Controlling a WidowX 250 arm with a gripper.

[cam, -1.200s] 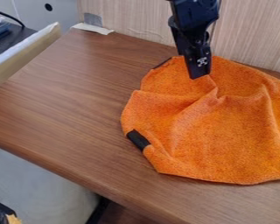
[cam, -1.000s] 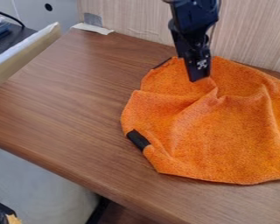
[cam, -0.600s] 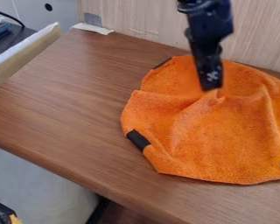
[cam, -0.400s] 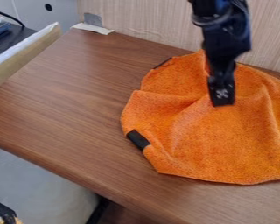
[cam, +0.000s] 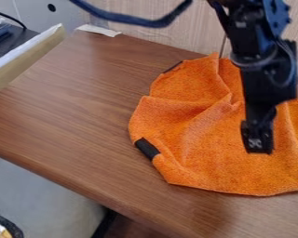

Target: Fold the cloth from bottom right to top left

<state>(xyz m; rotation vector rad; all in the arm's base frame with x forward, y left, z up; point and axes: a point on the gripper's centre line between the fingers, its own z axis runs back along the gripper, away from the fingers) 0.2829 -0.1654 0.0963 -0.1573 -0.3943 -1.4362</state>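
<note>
I find the orange cloth (cam: 198,139) spread and creased on the right of the wooden table (cam: 71,116), a black patch (cam: 147,148) at its left edge. My gripper (cam: 259,148) is over its near right part; whether wide or narrow, I cannot tell. A wood-grain panel (cam: 170,37) stands at the far side.

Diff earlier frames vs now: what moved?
Pincer moved from the cloth's far part down and right in view, now over its lower right; more of the arm shows. The orange cloth did not move. Black patch at its left edge and table unchanged.
</note>
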